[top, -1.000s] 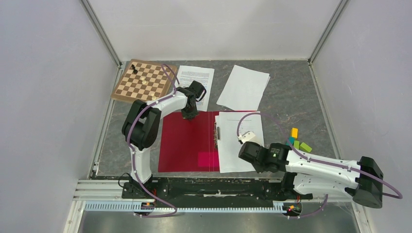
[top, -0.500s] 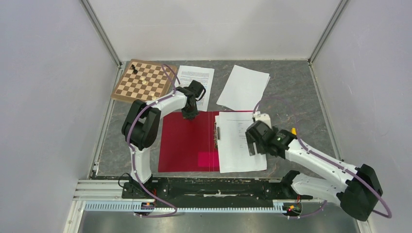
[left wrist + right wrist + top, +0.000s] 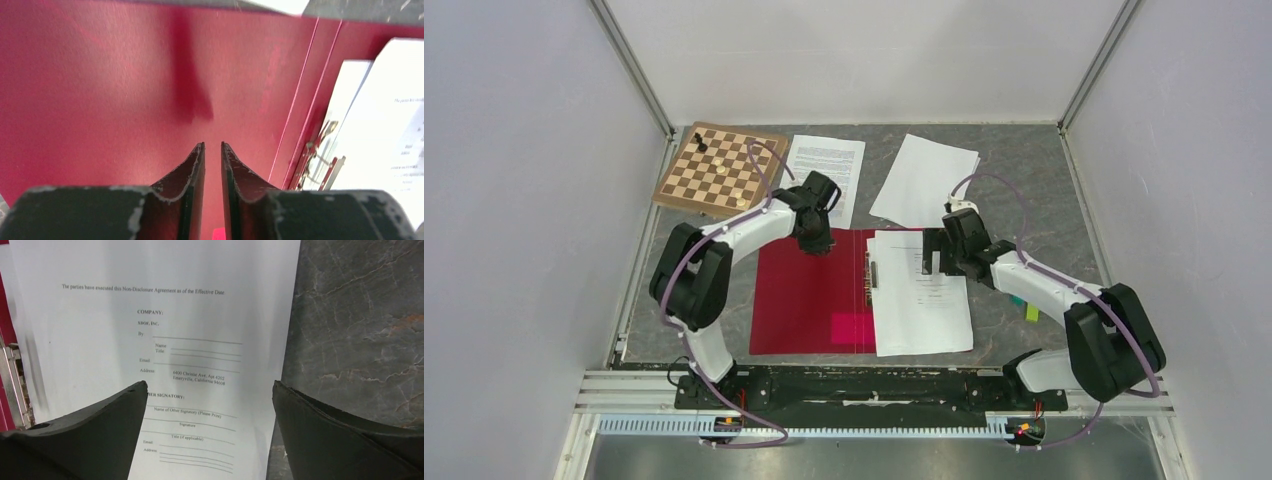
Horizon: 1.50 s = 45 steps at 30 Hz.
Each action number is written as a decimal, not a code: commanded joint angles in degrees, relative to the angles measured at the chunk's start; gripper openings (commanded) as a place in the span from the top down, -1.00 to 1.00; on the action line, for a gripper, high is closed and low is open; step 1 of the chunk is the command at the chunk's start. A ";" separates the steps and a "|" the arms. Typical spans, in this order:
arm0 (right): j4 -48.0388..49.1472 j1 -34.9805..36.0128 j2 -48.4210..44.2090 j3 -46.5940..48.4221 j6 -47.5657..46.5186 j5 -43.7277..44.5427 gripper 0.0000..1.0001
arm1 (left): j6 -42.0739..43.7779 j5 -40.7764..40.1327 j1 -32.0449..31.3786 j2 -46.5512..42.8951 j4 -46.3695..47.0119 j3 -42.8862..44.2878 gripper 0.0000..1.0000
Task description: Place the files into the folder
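The red folder (image 3: pixel 809 290) lies open in the middle of the table, metal clip (image 3: pixel 870 270) at its spine. One printed file (image 3: pixel 921 300) rests on its right half. Another printed file (image 3: pixel 826 172) and a stack of blank files (image 3: pixel 926 180) lie behind it on the table. My left gripper (image 3: pixel 816 240) is low over the folder's far left flap (image 3: pixel 100 90); its jaws (image 3: pixel 213 145) are a narrow gap apart, with nothing between. My right gripper (image 3: pixel 934 255) hovers wide open (image 3: pixel 210 385) above the printed file (image 3: pixel 165 315), inside its right edge.
A brown-and-white chessboard (image 3: pixel 719 168) with a few pieces sits at the back left. Small coloured blocks (image 3: pixel 1029 311) lie at the right, partly hidden under my right arm. A pink patch (image 3: pixel 852 328) marks the folder's near inside. Grey walls enclose three sides.
My right arm swung from the front right up over the file in the folder and its jaws opened wide. The left jaws parted slightly; its elbow shifted left.
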 commanded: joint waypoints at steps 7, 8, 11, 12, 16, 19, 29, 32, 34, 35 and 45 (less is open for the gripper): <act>9.43 -3.50 -1.70 -3.12 -2.63 -2.53 -0.96 | -2.78 8.00 -1.04 -10.82 9.64 -15.20 0.44; 9.50 -3.45 -1.37 -3.35 -2.51 -2.82 -0.96 | -3.03 8.08 -1.23 -10.84 9.87 -15.92 0.44; 10.02 -3.45 -0.72 -4.76 -2.19 -2.57 -0.96 | -3.84 8.18 -2.03 -10.77 10.25 -17.32 0.49; 10.12 -3.45 -0.90 -5.25 -2.17 -2.19 -0.96 | -4.09 8.02 -2.26 -10.75 10.35 -17.59 0.52; 10.58 -3.47 -1.64 -6.61 -2.08 -1.74 -0.96 | -5.03 7.16 -3.07 -10.65 10.45 -18.32 0.57; 10.82 -3.45 -1.63 -6.85 -1.74 -2.64 -0.96 | -5.26 7.04 -3.37 -10.17 10.55 -18.43 0.61; 11.29 -1.50 -1.45 -6.94 0.12 -2.68 -0.96 | -5.79 6.88 -3.80 -9.49 10.54 -18.69 0.64; 10.54 0.04 -1.41 -6.23 0.64 -1.35 -0.96 | -5.97 6.93 -3.98 -9.29 10.54 -18.80 0.65; 10.01 0.98 -1.36 -5.78 0.76 -0.34 -0.96 | -5.96 6.86 -4.14 -9.18 10.54 -18.87 0.65; 9.78 1.50 -1.31 -5.54 0.96 0.00 -0.96 | -6.04 6.82 -4.16 -9.23 10.54 -18.85 0.65; 7.62 2.96 -0.92 -4.56 1.04 3.59 -0.96 | -6.14 6.86 -4.54 -9.17 10.45 -18.64 0.65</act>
